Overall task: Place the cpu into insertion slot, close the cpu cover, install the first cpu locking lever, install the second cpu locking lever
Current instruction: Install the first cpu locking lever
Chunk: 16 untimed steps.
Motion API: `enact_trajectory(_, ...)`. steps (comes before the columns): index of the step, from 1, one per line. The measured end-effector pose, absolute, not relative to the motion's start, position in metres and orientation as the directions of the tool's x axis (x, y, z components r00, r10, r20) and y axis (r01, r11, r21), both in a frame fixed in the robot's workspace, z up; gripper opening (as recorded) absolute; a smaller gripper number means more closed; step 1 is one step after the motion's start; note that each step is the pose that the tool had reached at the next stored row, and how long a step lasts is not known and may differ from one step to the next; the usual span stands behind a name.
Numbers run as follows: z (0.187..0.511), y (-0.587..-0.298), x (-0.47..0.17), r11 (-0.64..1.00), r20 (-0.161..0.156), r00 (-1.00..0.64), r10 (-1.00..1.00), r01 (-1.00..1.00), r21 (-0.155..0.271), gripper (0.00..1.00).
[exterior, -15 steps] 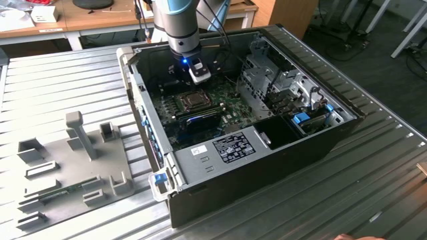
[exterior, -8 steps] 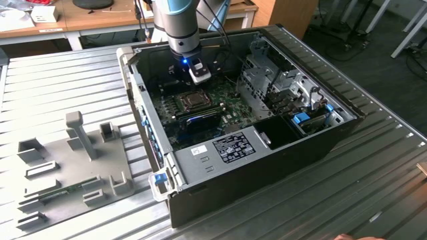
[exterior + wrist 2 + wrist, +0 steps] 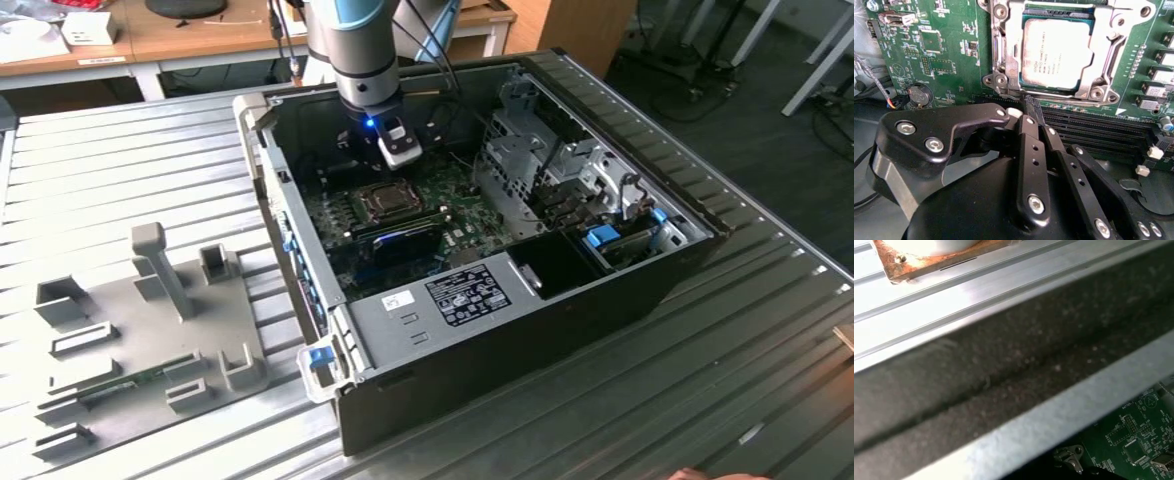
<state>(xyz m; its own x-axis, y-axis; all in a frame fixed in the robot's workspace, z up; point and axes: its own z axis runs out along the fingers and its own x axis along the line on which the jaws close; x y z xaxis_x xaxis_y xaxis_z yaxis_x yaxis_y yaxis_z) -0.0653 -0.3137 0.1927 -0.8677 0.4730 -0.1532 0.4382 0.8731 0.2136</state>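
- The small flat square cpu with its dull grey metal top lies already inside the insertion slot, the square socket with a silver metal rim on the green circuit board.
- The cpu cover, a thin silver metal frame plate with a cut-out window, lies flat around the chip, so I judge that the first two steps are done.
- The black gripper of the arm hangs inside the open black computer case; in the second wrist view its fingers are pressed together, tips just beside the near edge of the socket, close to a corner screw.
- Whether they pinch a thin locking lever there I cannot tell; nothing else is between them.
- My judgement: the step in hand is a locking lever. It asks for a short, exact push along the socket edge, until the wire goes under its hook.
- The long black memory slots lie very near the fingers, so the move has little free room.
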Motion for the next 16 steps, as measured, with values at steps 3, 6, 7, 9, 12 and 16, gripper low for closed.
enact_trajectory(3, 0.1923, -0.3137, -0.0654, 0.873, -0.154, -0.867, 0.473, 0.438, 0.214, 0.11)
enact_trajectory(6, 0.1916, -0.3137, -0.0654, 0.873, -0.155, -0.867, 0.473, 0.438, 0.214, 0.11)
enact_trajectory(7, 0.1914, -0.3137, -0.0654, 0.873, -0.155, -0.867, 0.473, 0.438, 0.214, 0.11)
enact_trajectory(9, 0.1912, -0.3137, -0.0653, 0.873, -0.155, -0.867, 0.473, 0.438, 0.214, 0.11)
enact_trajectory(12, 0.1911, -0.3137, -0.0653, 0.873, -0.155, -0.867, 0.473, 0.438, 0.215, 0.11)
enact_trajectory(16, 0.1911, -0.3137, -0.0651, 0.873, -0.155, -0.867, 0.473, 0.438, 0.215, 0.11)
